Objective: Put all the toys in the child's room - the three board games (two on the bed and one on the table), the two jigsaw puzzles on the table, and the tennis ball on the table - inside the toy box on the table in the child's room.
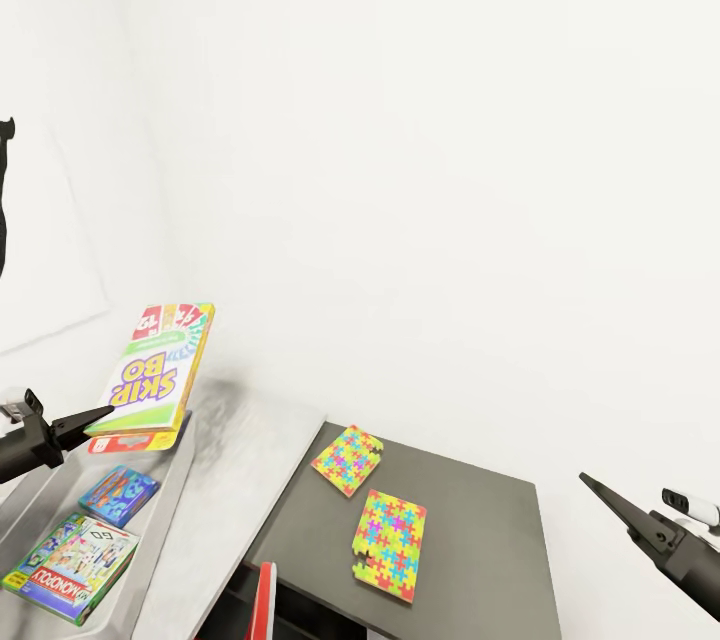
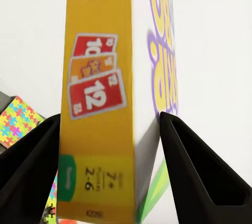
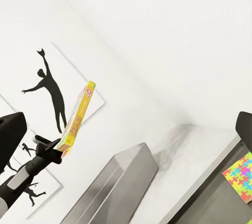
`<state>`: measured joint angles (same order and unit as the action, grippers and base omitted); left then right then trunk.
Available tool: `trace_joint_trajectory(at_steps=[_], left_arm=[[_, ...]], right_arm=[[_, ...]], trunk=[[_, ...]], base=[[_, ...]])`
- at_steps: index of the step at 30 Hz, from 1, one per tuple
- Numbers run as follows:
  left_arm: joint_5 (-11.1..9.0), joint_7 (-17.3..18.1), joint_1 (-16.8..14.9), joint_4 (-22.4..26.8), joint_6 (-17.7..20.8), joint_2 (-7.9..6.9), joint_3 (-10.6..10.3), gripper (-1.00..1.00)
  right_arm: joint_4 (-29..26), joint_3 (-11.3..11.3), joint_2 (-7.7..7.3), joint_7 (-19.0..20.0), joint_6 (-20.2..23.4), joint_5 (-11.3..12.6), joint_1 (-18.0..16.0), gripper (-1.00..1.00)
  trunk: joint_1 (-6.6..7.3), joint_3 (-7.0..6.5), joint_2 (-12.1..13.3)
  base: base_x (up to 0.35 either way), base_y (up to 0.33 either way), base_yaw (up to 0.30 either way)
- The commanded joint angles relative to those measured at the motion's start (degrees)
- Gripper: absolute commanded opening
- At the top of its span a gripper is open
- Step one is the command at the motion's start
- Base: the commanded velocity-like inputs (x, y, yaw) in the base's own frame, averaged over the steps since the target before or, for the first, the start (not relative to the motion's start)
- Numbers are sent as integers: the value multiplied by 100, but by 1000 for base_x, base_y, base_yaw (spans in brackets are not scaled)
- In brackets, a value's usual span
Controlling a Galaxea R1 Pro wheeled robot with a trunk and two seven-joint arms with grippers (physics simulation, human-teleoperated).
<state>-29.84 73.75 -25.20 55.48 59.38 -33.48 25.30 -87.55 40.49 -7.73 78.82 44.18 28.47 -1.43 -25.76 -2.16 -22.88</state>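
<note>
Multicoloured jigsaw puzzles (image 1: 372, 503) — dark grey table (image 1: 480, 530)

Left gripper (image 1: 95, 417): matte black, two long fingers tapering to points, seen at 8 o'clock in the head view; blocky black wrist behind. Right gripper (image 1: 592, 485): same black wedge form at 4 o'clock, a small white capsule-shaped housing with a dark end mounted above the wrist.

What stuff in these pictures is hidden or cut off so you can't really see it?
- Toy box: head view, its near part runs off the picture.
- Red thing below the table: head view, cut off, cannot tell what it is.
- Right hand: head view, one finger shows, so open or shut is unclear.
- Small print on the Skip-Bo box: left wrist view, blurred.
</note>
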Motion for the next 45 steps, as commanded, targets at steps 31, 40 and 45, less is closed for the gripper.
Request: trace_joint_trajectory(at_steps=[31,40,45], left_arm=[[538,-350,30,-25,49,-418,229,-100],[1251,-722,41,-211,40,-436,243,-100],[1370,-833,35,-469,26,-442,247,-100]], right_arm=[[23,3,0,11,55,-121,-4,100],[82,3,0,11,56,-122,-5,100],[100,-1,0,4,56,-129,-6,100]], trunk=[[-2,2,-4],[-2,2,-4],[-2,2,-4]], base=[[0,0,0],[0,0,0],[0,0,0]])
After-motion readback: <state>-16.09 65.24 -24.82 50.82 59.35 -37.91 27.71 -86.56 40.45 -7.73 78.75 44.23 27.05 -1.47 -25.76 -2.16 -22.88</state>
